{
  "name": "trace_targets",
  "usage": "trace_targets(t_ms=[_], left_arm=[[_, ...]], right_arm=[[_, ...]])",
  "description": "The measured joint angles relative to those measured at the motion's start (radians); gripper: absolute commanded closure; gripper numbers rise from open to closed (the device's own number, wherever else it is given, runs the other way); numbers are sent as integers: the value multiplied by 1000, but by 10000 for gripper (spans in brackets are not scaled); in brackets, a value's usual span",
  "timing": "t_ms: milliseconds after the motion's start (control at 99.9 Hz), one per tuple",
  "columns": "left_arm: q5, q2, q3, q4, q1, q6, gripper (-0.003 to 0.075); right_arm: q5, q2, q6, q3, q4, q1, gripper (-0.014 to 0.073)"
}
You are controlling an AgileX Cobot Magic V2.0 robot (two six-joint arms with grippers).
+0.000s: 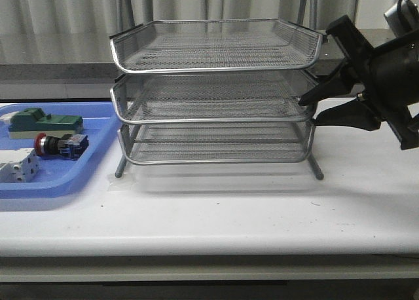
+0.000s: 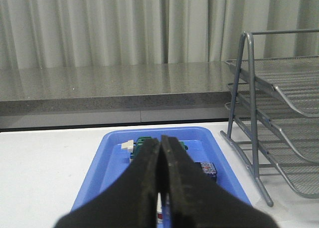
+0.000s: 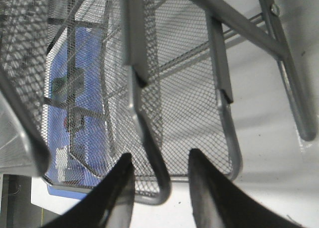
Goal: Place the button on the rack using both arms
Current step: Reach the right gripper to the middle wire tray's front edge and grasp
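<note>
The button (image 1: pixel 60 145) lies on its side in the blue plastic tray (image 1: pixel 78 182) at the left of the white worktop (image 1: pixel 216 215), between a green block-shaped part (image 1: pixel 44 122) and a white-grey terminal block (image 1: pixel 18 165). The left pincer (image 2: pixel 160 188) hangs above that tray with its fingers pressed together, holding nothing. The right pincer (image 1: pixel 313 111) is spread at the right edge of the three-tier wire-mesh rack (image 1: pixel 216 93), its fingers straddling the middle tray's chrome rim.
</note>
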Motion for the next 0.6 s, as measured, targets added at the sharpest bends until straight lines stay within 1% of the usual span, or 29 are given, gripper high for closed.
trace_targets(t_ms=[230,390,460,601], left_arm=[[0,0,0,0,0,0,741],[0,0,0,0,0,0,741],[0,0,0,0,0,0,741],[0,0,0,0,0,0,741]], right_arm=[[59,74,-2,-57,0,0,302],[66,94,-2,-64,0,11,317],[66,96,-2,-66,0,20,357],[64,96,-2,-66,0,35,491]])
